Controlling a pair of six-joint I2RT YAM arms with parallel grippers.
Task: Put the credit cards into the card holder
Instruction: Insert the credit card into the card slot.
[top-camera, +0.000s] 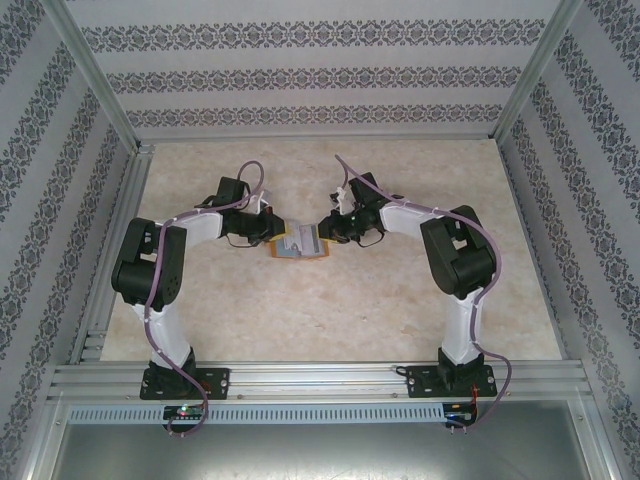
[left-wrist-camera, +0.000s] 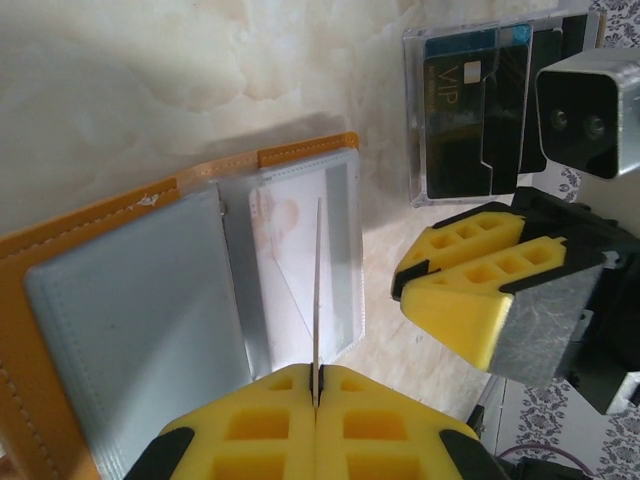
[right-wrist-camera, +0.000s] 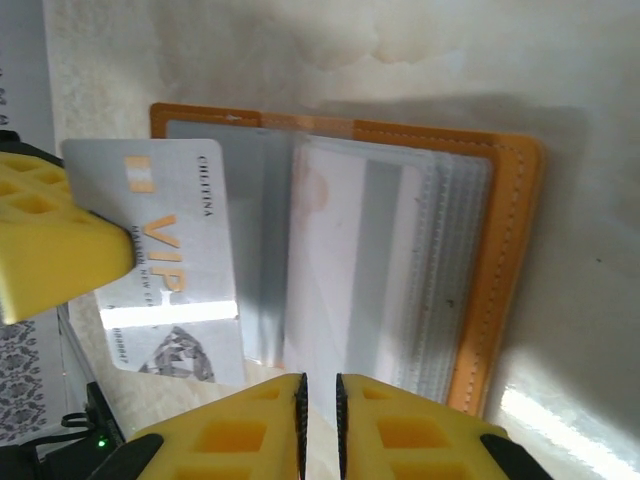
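One credit card (right-wrist-camera: 170, 250) is clamped in my left pincer (left-wrist-camera: 316, 385), gripped by a long edge, so its short axis runs straight out from my fingers. From my left wrist I see it edge-on, a thin line standing over the clear sleeves (left-wrist-camera: 300, 260) of the card holder (left-wrist-camera: 40, 330). The holder lies spread open and flat on the table (left-wrist-camera: 150, 90), between my two arms. The card's face stands at a slant to the sleeves and not flat to them. I judge it must be laid down parallel before it can slide into a pocket.

My right pincer (right-wrist-camera: 320, 385) sits at the holder's edge with its jaws nearly together. Whether it has a sleeve nipped between them, I cannot tell. A clear case of dark cards (left-wrist-camera: 480, 110) stands just beyond the holder.
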